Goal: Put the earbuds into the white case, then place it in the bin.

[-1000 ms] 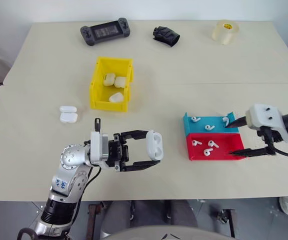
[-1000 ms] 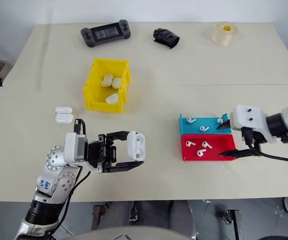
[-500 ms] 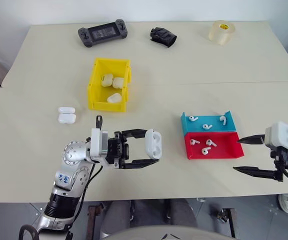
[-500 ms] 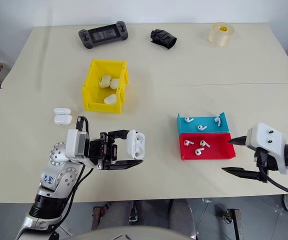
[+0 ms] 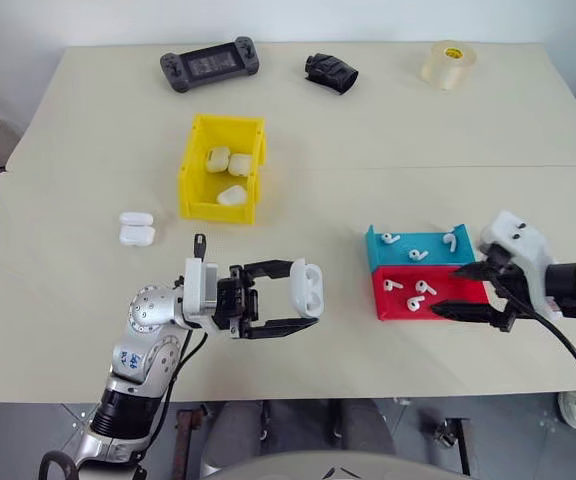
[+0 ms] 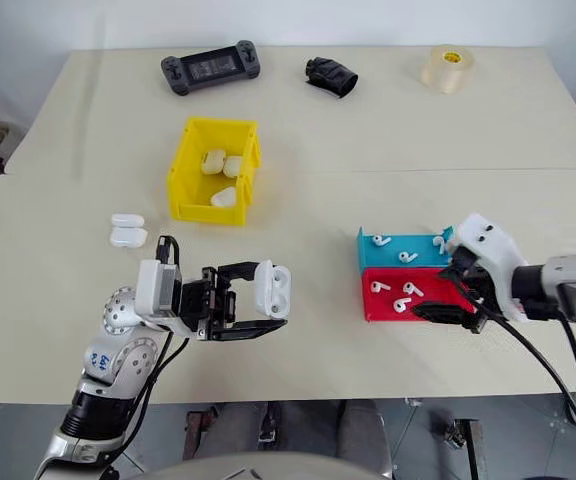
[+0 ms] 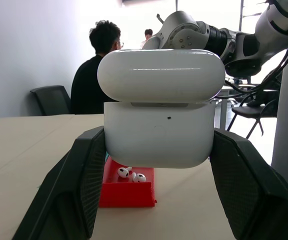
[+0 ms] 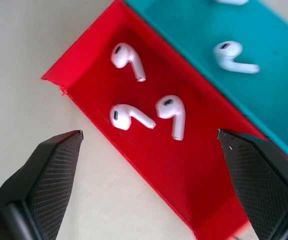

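My left gripper [image 5: 309, 293] is shut on the white case [image 5: 306, 287], held off the table with its flip lid open; in the left wrist view the case [image 7: 161, 125] sits between both fingers [image 7: 79, 190]. Three earbuds [image 8: 129, 117] lie in the red tray [image 5: 408, 315], more earbuds [image 5: 418, 254] in the blue tray [image 5: 376, 250]. My right gripper [image 5: 455, 292] is open, tilted down over the red tray's right end, holding nothing. The yellow bin [image 5: 193, 190] stands at the back left with three cases inside.
One more white case lies left of the bin. A game controller [image 5: 210, 63], a black object [image 5: 331, 71] and a tape roll [image 5: 448, 63] line the far edge. People sit in the background of the left wrist view.
The right gripper swung out past the trays toward the table's right front, then came back over the red tray, rolled and tilted down. The left gripper kept still with the case.
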`<state>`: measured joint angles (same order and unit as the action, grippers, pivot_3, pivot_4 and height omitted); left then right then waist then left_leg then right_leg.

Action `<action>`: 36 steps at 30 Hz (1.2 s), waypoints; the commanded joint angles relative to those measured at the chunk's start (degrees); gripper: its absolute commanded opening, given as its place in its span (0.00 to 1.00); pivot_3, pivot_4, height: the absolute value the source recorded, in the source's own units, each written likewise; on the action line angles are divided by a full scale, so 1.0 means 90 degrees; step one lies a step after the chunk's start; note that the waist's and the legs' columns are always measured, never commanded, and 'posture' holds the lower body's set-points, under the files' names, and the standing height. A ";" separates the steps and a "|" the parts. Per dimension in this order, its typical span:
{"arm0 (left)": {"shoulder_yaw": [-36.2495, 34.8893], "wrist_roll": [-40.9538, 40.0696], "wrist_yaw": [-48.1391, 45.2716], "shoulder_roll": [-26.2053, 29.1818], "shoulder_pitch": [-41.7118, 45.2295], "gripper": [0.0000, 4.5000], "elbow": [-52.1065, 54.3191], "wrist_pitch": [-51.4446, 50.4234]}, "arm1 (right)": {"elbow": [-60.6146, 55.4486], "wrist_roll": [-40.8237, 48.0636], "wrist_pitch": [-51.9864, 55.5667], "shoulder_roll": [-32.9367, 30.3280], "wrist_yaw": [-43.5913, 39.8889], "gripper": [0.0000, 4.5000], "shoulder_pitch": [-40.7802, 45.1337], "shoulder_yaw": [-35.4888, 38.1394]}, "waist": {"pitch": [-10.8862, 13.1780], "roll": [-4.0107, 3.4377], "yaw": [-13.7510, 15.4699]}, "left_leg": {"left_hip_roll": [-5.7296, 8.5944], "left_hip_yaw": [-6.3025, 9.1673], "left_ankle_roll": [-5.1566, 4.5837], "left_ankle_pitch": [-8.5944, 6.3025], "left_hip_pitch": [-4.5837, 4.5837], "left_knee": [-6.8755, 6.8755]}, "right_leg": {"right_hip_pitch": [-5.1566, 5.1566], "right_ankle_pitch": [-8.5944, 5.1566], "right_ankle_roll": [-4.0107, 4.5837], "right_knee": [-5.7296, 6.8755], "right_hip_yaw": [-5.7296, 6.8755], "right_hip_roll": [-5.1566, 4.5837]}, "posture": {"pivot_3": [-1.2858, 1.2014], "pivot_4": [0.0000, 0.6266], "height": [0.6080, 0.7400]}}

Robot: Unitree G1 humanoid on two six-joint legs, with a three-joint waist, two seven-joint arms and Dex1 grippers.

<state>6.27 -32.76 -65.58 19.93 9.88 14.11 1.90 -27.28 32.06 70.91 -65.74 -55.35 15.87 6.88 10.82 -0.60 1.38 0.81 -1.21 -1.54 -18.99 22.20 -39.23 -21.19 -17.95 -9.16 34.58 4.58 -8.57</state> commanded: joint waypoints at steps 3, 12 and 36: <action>-0.0005 -0.0050 0.0152 -0.0026 -0.0034 0.61 0.0406 0.0049 | 0.0073 -0.0143 0.0041 0.0012 0.0398 1.00 0.0407 -0.0565 | 0.0000 0.0000 0.0016 | 0.0001 0.0001 0.0000 0.0000 0.0003 0.0000 | -0.0004 0.0000 0.0000 0.0005 0.0001 0.0000 | 0.52 0.24 1.00; 0.0030 -0.0043 0.0250 0.0002 -0.0131 0.61 0.0504 0.0029 | 0.0219 -0.0199 0.0320 0.0394 0.1074 1.00 0.0761 -0.0988 | 0.0000 0.0000 0.0000 | 0.0001 -0.0007 0.0000 0.0000 0.0008 0.0000 | -0.0014 0.0000 0.0000 0.0012 -0.0002 0.0000 | 0.52 0.24 1.00; 0.0036 -0.0053 0.0323 0.0049 -0.0235 0.61 0.0585 0.0001 | 0.0478 -0.1176 -0.4454 -0.1032 -0.1685 0.86 0.0033 -0.1059 | 0.0000 0.0001 -0.0004 | 0.0002 -0.0020 -0.0002 0.0000 0.0009 0.0004 | -0.0020 0.0000 -0.0001 0.0009 -0.0006 0.0003 | 0.52 0.24 1.00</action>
<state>6.67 -32.76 -63.09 20.41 8.18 17.28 1.42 -23.64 23.13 35.85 -73.89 -67.32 16.19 -2.50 10.82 -0.59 1.34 0.81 -1.40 -1.55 -19.00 22.28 -39.19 -21.37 -17.95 -9.17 34.66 4.52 -8.54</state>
